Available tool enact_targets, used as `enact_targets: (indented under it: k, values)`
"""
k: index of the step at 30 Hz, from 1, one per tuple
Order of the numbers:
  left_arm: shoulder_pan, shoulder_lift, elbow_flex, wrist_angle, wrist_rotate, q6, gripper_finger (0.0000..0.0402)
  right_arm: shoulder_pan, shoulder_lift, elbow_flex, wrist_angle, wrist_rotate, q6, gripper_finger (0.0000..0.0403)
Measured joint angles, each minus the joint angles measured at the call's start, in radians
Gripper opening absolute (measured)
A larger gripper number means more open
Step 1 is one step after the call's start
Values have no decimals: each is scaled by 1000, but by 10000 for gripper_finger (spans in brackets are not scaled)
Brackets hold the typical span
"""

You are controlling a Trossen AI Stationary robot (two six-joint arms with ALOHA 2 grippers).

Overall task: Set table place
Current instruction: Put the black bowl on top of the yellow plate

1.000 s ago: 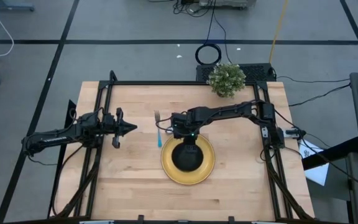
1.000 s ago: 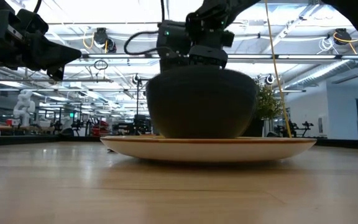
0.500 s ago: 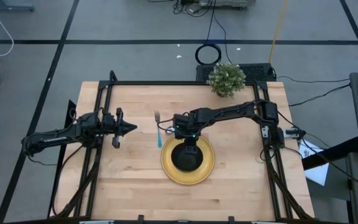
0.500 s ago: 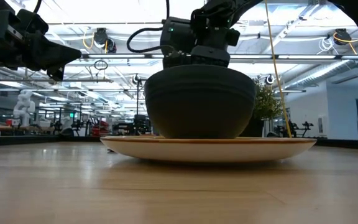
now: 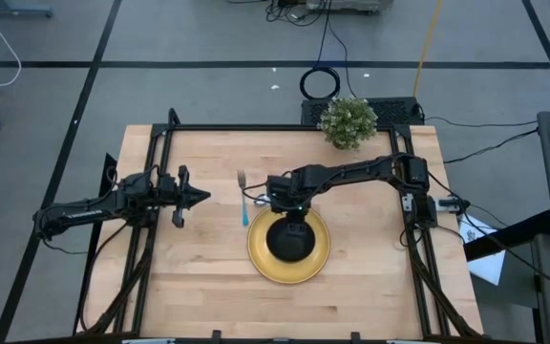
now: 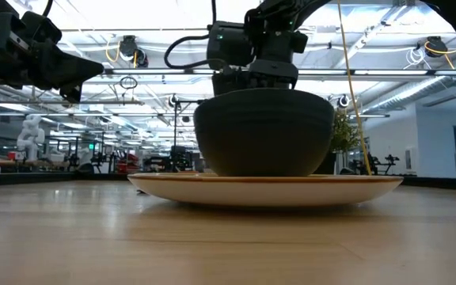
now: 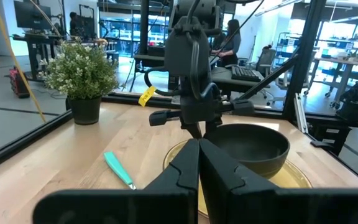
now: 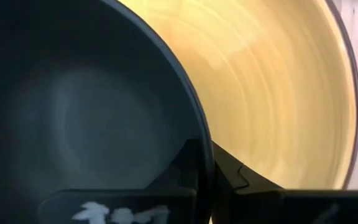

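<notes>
A round yellow plate (image 5: 256, 256) lies on the wooden table (image 5: 370, 296), a little right of its middle. A black bowl (image 5: 291, 241) is over the plate's middle; in the low view the bowl's base (image 6: 264, 172) is level with the plate (image 6: 355, 184). My right gripper (image 5: 292, 216) is shut on the bowl's far rim. My left gripper (image 5: 201, 196) is shut and empty, held above the table's left half. A fork with a blue handle (image 5: 243, 203) lies flat on the table left of the plate. My right gripper holds the bowl's rim (image 8: 205, 140) on its far side, one finger inside the bowl (image 8: 188, 163) and one outside (image 8: 244, 180). The fingers come from above, pointing down. The bowl stays upright; whether its base rests on the plate or hangs just above it, I cannot tell.
A potted plant (image 5: 349, 121) stands at the table's far edge, right of the middle. Black rails (image 5: 160, 143) run along the table's edges. Bare wood lies near the front edge and on the table's left.
My right gripper has carried the bowl a little toward the table's right edge, over the plate. The bowl has stayed upright and low over the plate.
</notes>
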Motion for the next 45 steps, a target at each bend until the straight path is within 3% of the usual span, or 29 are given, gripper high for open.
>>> enact_targets:
  k: [10, 24, 45]
  values:
    - [0, 0, 0, 0, 0, -4, 17, 7, 0, -1, -50, 51, 14, 0]
    - [0, 0, 0, 0, 0, -4, 17, 40, -1, -1, 13, 126, 39, 0]
    - [0, 0, 0, 0, 0, -12, 17, 39, 0, -1, -26, 146, 75, 0]
